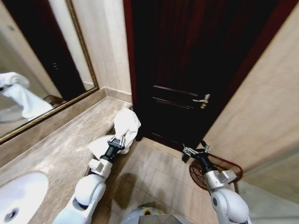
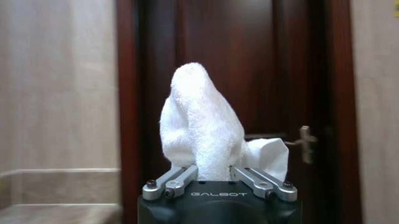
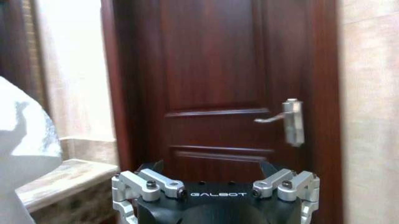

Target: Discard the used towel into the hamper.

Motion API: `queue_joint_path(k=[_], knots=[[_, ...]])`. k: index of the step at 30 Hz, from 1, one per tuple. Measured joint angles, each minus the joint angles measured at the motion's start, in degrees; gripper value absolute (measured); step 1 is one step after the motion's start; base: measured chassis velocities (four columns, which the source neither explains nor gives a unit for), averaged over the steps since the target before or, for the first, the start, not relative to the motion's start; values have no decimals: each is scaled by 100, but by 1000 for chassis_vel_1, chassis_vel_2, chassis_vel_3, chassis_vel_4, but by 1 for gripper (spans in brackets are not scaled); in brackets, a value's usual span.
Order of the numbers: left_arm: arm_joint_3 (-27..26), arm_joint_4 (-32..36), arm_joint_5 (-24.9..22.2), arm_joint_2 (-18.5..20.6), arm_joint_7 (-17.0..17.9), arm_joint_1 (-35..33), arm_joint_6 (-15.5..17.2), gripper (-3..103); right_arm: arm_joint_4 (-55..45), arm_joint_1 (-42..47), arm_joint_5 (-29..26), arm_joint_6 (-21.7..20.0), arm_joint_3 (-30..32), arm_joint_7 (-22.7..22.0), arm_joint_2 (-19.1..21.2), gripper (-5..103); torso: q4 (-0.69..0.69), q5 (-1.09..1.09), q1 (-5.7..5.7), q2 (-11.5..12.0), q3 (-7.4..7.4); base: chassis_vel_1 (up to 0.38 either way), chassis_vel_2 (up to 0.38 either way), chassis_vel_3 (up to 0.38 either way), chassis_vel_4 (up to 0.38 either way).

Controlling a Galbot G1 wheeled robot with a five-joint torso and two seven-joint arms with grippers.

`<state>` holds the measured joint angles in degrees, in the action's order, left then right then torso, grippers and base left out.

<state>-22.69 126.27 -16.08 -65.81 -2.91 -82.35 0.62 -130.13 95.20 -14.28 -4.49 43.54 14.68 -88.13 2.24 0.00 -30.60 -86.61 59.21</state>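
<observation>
- Left hand [image 1: 120,139] was clenched on a white towel [image 1: 126,125], raised at the front edge of the marble tabletop [image 1: 56,149], near its end by the door.
- In the left wrist view the towel [image 2: 201,130] stood up from between the left hand's [image 2: 214,175] two fingers [image 2: 177,179], bunched into a tall rounded peak, with a smaller fold spilling out to one side.
- A further white fold hung down beside the left hand's wrist, over the tabletop edge; whether it touched the stone could not be told.
- Right hand [image 1: 196,151] was released: fingers spread wide, nothing between them, held above the tiled floor [image 1: 159,177] in front of the dark wooden door [image 1: 187,60].
- The right wrist view confirmed this: both finger pairs [image 3: 146,183] splayed apart on the right hand [image 3: 215,186], facing the door [image 3: 212,84] and its metal lever handle [image 3: 288,119].
- Hamper [image 1: 231,169], a dark reddish-brown open-weave basket, stood on the floor directly below and just behind the right hand, against the beige tiled wall [image 1: 261,116]; the right forearm covered part of its rim.
- Hamper was well apart from the left hand and the towel, on the far side of the right hand from them.
- Towel was not in the hamper.
- Framed mirror [image 1: 42,60] ran along the wall beyond the left hand; a white washbasin [image 1: 21,196] sat in the tabletop behind the left arm.
</observation>
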Motion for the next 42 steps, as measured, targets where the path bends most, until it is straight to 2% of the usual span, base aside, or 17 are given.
queue_joint_path(k=[14,23,27,39,42], knots=[[79,-398,-214,18,-344,125,-118,9,-14,68,85,-11,-11,-150,-29,100,0,-1,0,0,0,-130,-129,-122,-129],[71,-688,-693,29,-675,262,-332,9,-12,115,195,-7,-97,-192,-91,100,-1,0,0,0,0,-121,-137,-133,-131],[78,-869,-738,-22,-863,275,-434,9,-23,107,248,-8,-103,-251,-111,100,0,0,0,0,0,-118,-115,-125,-126],[111,-1168,-743,-188,-975,251,-672,9,-4,137,286,45,-103,-340,-142,100,0,0,0,0,0,-126,-127,-122,-126],[105,-1235,-816,-218,-1063,240,-813,9,32,137,303,64,-107,-341,-164,100,-2,1,0,0,0,-123,-111,-107,-124]])
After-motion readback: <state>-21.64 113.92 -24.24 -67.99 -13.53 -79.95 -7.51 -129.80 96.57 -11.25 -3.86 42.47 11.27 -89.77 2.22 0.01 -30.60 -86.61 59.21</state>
